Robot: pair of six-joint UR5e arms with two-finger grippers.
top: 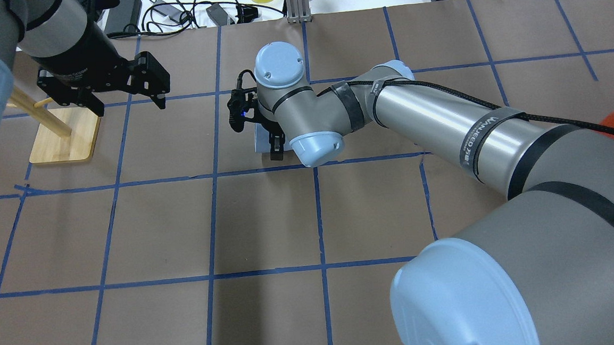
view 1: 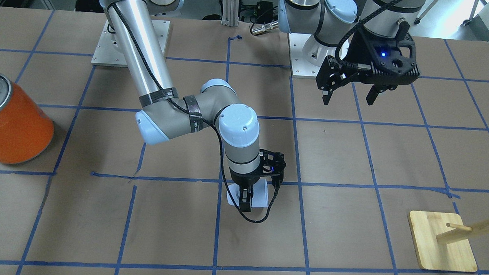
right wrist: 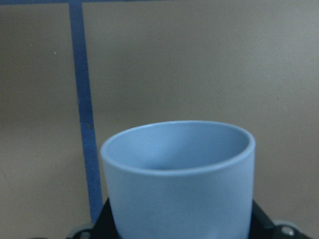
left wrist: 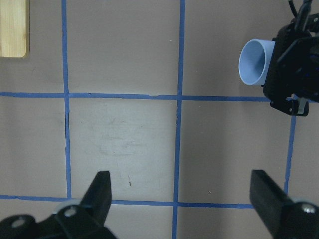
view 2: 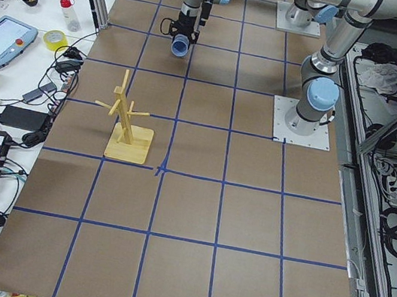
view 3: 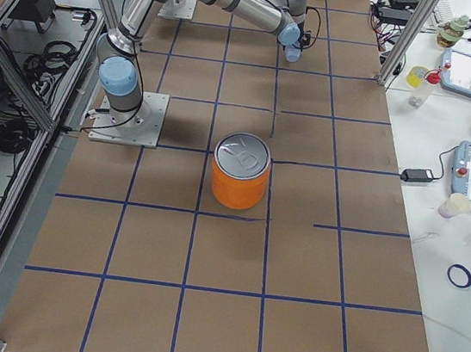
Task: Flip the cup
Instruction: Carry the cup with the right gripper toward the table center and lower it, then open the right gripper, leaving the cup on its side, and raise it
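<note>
The pale blue cup (view 1: 260,195) is held on its side low over the table's middle, its open mouth pointing sideways. It also shows in the overhead view (top: 260,140), in the left wrist view (left wrist: 254,62) and close up in the right wrist view (right wrist: 179,184). My right gripper (view 1: 248,199) points down and is closed around the cup's body (top: 270,144). I cannot tell whether the cup touches the table. My left gripper (view 1: 347,96) hangs open and empty above the table, apart from the cup (top: 127,103), with both fingers spread in its wrist view (left wrist: 182,199).
A large orange canister (view 1: 15,125) with a silver lid stands far out on the right arm's side (view 3: 240,177). A wooden peg rack on a square base (view 1: 442,242) stands on the left arm's side (top: 65,136). Blue tape lines grid the brown table.
</note>
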